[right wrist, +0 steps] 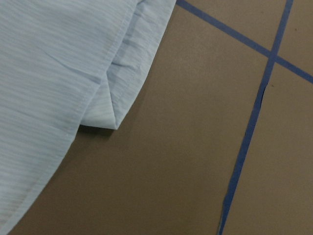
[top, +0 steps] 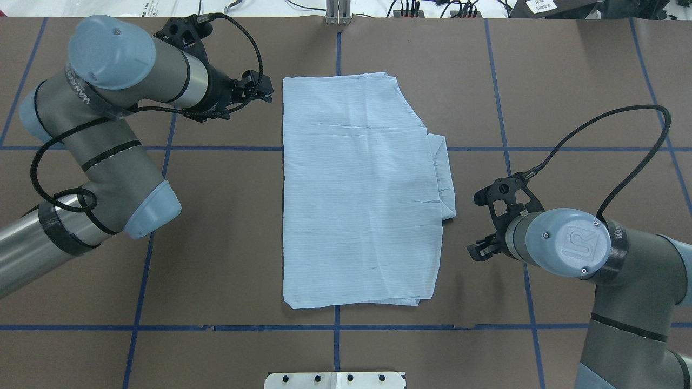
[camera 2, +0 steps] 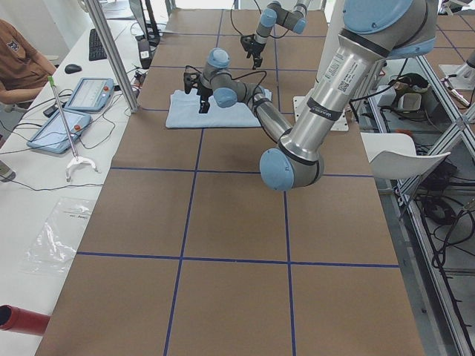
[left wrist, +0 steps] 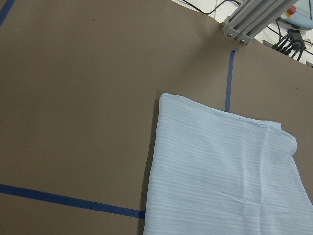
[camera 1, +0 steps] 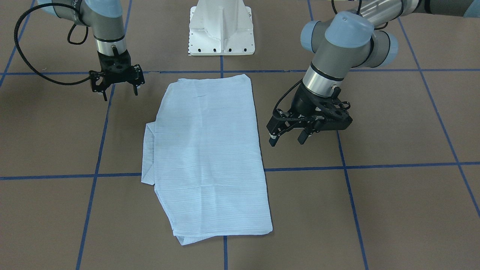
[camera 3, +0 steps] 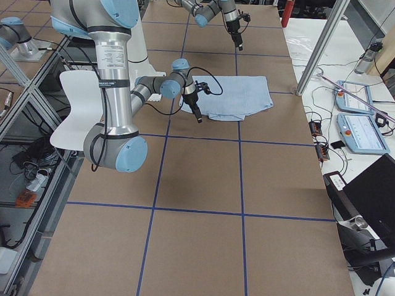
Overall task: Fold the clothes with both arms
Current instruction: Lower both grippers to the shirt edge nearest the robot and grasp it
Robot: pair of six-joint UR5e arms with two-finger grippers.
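Observation:
The pale blue striped shirt [camera 1: 210, 157] lies flat on the brown table, folded into a long rectangle, with a folded flap sticking out on the robot's right side [top: 443, 178]. My left gripper [camera 1: 287, 140] hovers open and empty beside the shirt's left edge; it also shows in the overhead view [top: 259, 89]. My right gripper [camera 1: 120, 93] hovers open and empty off the shirt's right side, near the robot end [top: 481, 227]. The left wrist view shows a far corner of the shirt [left wrist: 220, 171]. The right wrist view shows the flap [right wrist: 105, 105].
The white pedestal base [camera 1: 221, 33] stands at the robot's edge of the table. Blue tape lines [camera 1: 375, 165] grid the brown surface. An aluminium post [left wrist: 244, 24] stands beyond the far edge. An operators' desk with tablets [camera 2: 74, 96] lies past the table.

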